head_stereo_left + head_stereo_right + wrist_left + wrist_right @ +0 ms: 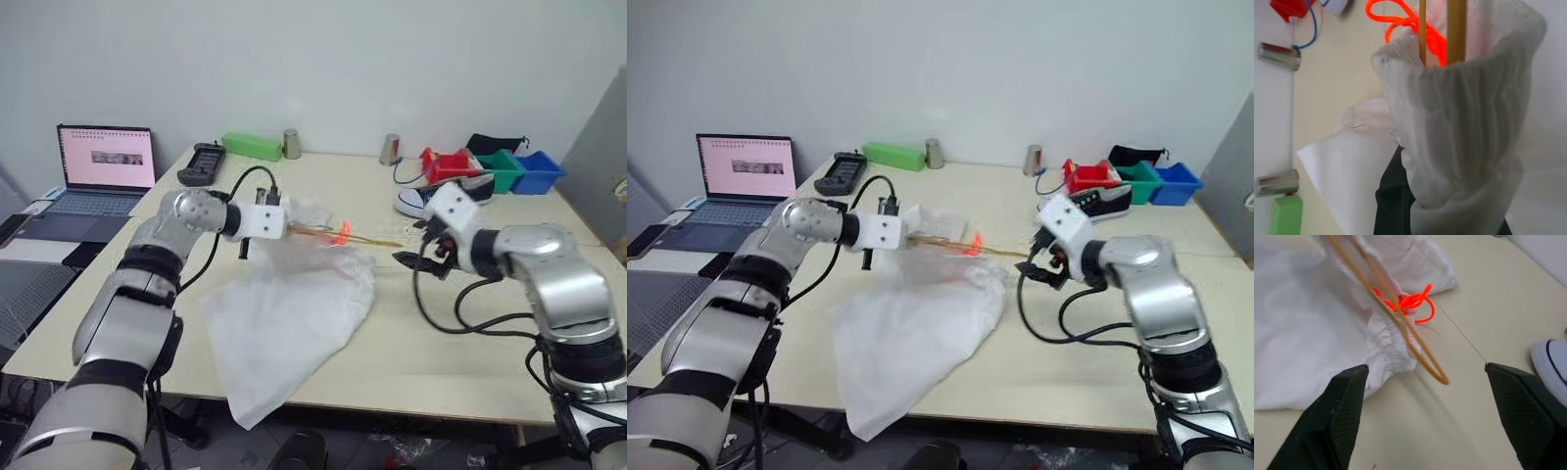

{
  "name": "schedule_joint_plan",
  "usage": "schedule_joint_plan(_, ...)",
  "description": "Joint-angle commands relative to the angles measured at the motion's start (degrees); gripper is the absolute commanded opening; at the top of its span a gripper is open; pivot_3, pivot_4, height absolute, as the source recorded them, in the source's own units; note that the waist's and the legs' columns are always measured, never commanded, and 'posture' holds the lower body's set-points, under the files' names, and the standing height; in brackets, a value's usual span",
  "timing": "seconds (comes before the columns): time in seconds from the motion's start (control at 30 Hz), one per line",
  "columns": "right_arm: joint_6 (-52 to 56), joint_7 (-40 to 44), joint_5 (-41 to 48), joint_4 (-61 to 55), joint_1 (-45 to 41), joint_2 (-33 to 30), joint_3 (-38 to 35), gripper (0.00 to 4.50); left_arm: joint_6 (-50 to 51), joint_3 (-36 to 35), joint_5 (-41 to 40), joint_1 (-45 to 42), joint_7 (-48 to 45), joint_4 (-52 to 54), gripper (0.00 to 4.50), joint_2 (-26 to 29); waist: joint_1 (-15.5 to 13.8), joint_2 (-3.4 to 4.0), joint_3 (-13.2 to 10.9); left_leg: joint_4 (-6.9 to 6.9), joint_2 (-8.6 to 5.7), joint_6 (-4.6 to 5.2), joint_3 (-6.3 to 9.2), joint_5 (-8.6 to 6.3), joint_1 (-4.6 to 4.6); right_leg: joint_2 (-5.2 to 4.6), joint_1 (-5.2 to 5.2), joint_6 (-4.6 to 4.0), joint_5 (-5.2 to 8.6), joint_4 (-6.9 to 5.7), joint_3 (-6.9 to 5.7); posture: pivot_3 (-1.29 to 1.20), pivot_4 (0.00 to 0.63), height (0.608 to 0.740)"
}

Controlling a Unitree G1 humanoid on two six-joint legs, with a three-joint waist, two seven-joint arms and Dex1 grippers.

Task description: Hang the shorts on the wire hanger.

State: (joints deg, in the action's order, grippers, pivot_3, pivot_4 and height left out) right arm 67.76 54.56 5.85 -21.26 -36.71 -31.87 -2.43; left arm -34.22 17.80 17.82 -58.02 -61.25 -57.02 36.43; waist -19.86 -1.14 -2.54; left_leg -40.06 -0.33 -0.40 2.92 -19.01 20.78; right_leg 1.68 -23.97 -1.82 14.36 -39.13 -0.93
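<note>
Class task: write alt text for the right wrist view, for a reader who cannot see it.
The wire hanger runs through the waistband of the shorts on a pale table, orange drawstring knotted beside it. The right gripper is open and holds nothing.

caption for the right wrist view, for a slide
Open right gripper facing the wire hanger threaded through the white shorts' waistband.

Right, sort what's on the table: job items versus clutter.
Job:
- shorts
- wire hanger, threaded through the waistband
- left claw, shut on the shorts
- right claw, open

Clutter:
- laptop
- sneaker
- coloured bins
- green box
</note>
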Motion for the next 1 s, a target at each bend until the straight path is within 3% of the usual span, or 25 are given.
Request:
schedule_joint_plan(0.03, 3.4, -2.1, 5.0, 3.6, -1.2, 2.6, -4.7, 4.47, 4.7, -3.5, -5.1, 1.5, -2.0, 8.0, 0.00, 1.3, 0.1, -0.02, 0.0, 0.00, 0.01, 0.00, 0.01, 0.00, 0.00, 0.01, 0.00, -0.03, -0.02, -0.01, 0.00, 0.38, 0.000, 0.740)
schedule_joint_plan(0.23, 4.5, -5.9, 10.0, 12.6, 1.7, 10.2, -3.2, 4.47, 22.3, -8.6, -14.3, 9.6, -8.8, 23.5, 0.00, 5.0, 1.5, -0.10, 0.2, 0.01, 0.03, 0.02, -0.02, 0.01, -0.06, 0.04, -0.04, -0.07, -0.02, -0.20, 0.09, 0.40, 0.000, 0.740)
schedule_joint_plan(0.4, -0.9, -9.7, 10.1, 25.7, 0.2, 16.2, 0.0, 4.47, 32.6, -11.9, -18.5, 14.4, -11.0, 32.1, 0.00, 9.3, 2.7, -0.12, 0.2, 0.02, 0.03, 0.03, -0.06, 0.01, -0.22, 0.07, -0.07, -0.14, 0.04, -0.44, 0.19, 0.45, 0.000, 0.740)
schedule_joint_plan(0.7, -5.0, -13.3, 13.8, 37.8, -5.0, 22.3, -2.3, 4.47, 36.7, -12.7, -19.4, 15.1, -10.1, 36.1, 0.00, 10.6, 2.5, -0.11, 0.2, 0.03, 0.03, 0.03, -0.02, 0.01, -0.22, 0.09, -0.07, -0.17, 0.06, -0.49, 0.18, 0.48, 0.000, 0.740)
schedule_joint_plan(0.93, -5.2, -13.0, 16.9, 37.4, -5.4, 23.6, -1.8, 4.47, 36.9, -12.8, -19.1, 15.7, -9.9, 37.2, 0.00, 11.0, 2.5, -0.09, 0.2, 0.05, 0.03, 0.03, 0.00, 0.01, -0.20, 0.09, -0.10, -0.17, 0.07, -0.49, 0.20, 0.49, 0.000, 0.740)
schedule_joint_plan(1.0, -5.6, -13.5, 17.7, 37.7, -5.4, 24.0, -2.2, 4.10, 36.9, -12.7, -19.0, 15.8, -9.8, 37.4, 0.00, 11.1, 2.3, -0.09, 0.2, 0.05, 0.03, 0.03, 0.02, 0.01, -0.20, 0.09, -0.10, -0.17, 0.07, -0.49, 0.21, 0.49, 0.000, 0.740)
